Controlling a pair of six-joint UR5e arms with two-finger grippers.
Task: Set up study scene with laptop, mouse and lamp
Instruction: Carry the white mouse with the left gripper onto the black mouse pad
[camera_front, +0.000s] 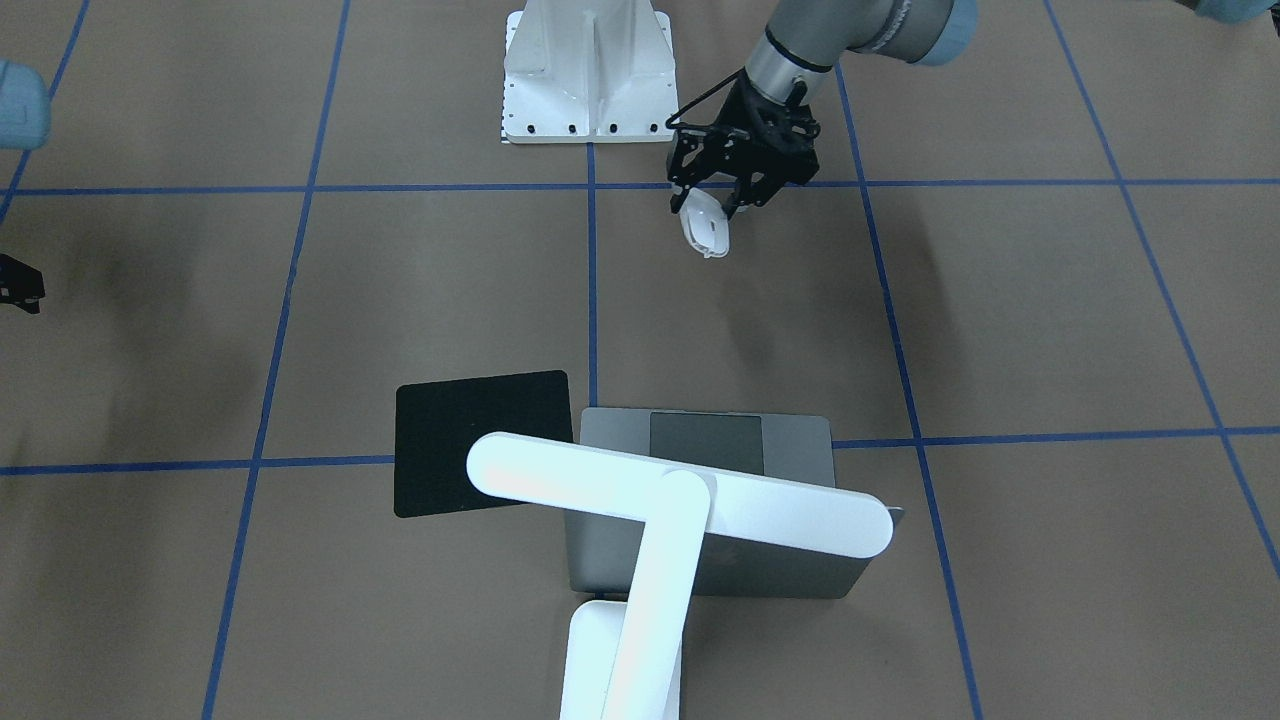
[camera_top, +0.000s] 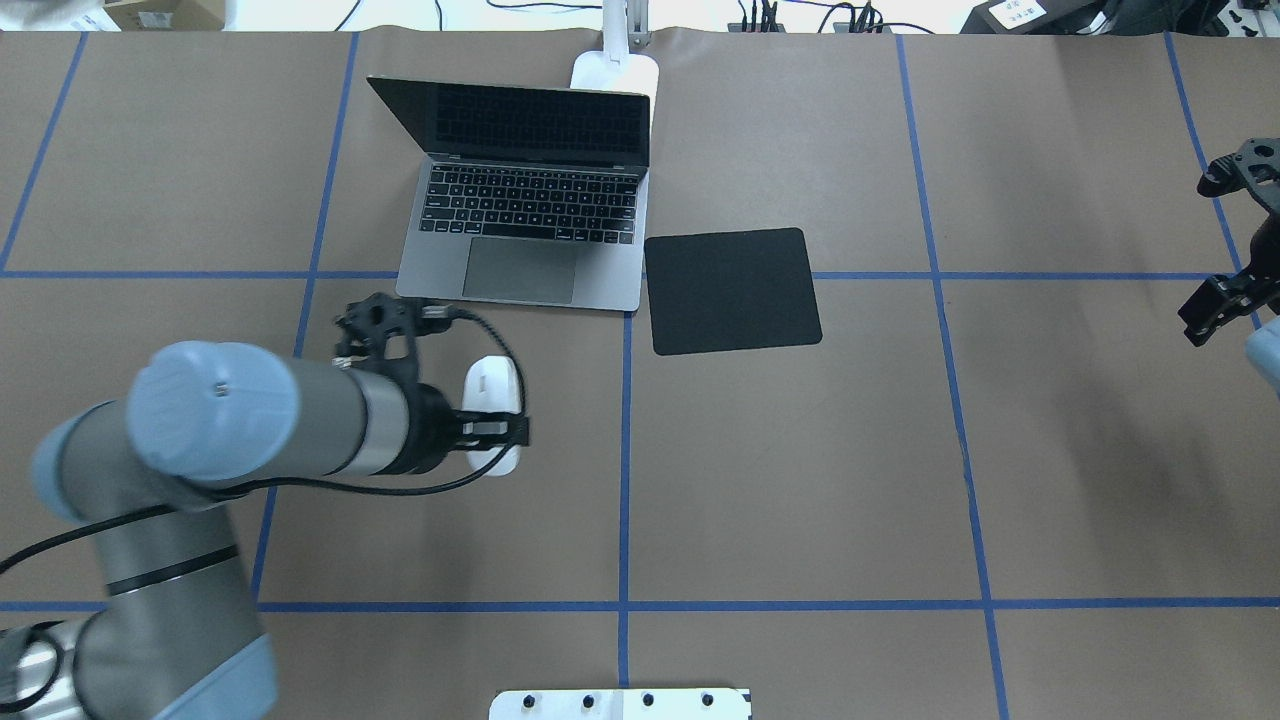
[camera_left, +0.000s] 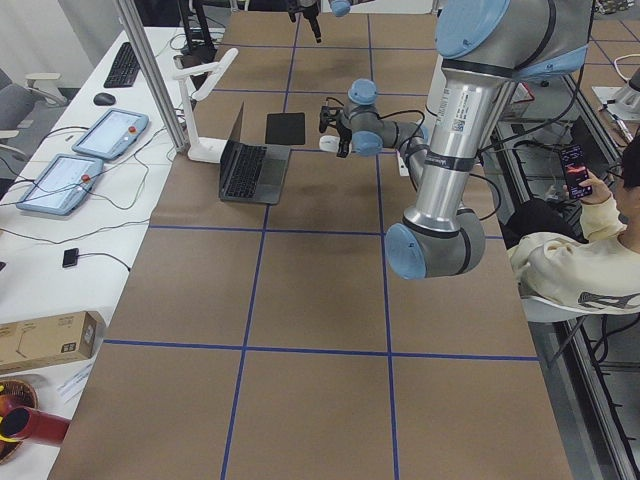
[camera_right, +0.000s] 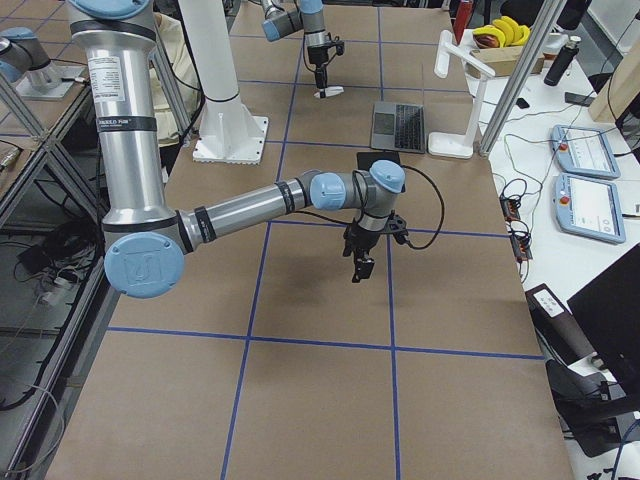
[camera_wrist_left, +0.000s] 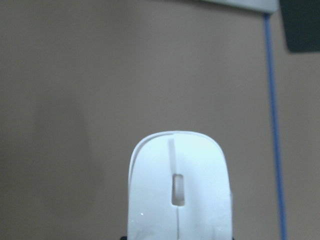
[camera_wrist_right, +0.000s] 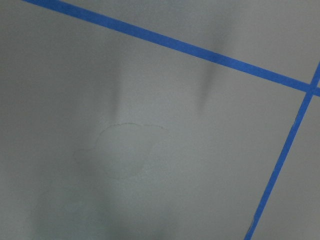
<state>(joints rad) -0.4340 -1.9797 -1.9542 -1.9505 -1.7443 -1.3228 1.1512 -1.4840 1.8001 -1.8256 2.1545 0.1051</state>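
The mouse (camera_front: 706, 232) is held in the closed fingers of the left gripper (camera_front: 712, 207), above the table (camera_top: 800, 480), near the open laptop's (camera_top: 520, 290) front edge. The right gripper's (camera_top: 1210, 310) fingers are spread wide.

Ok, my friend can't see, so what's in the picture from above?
The left gripper grips the white mouse near the front of the open laptop. A black pad lies right of the laptop, the lamp stands behind it, and the right gripper sits at the view's right edge.
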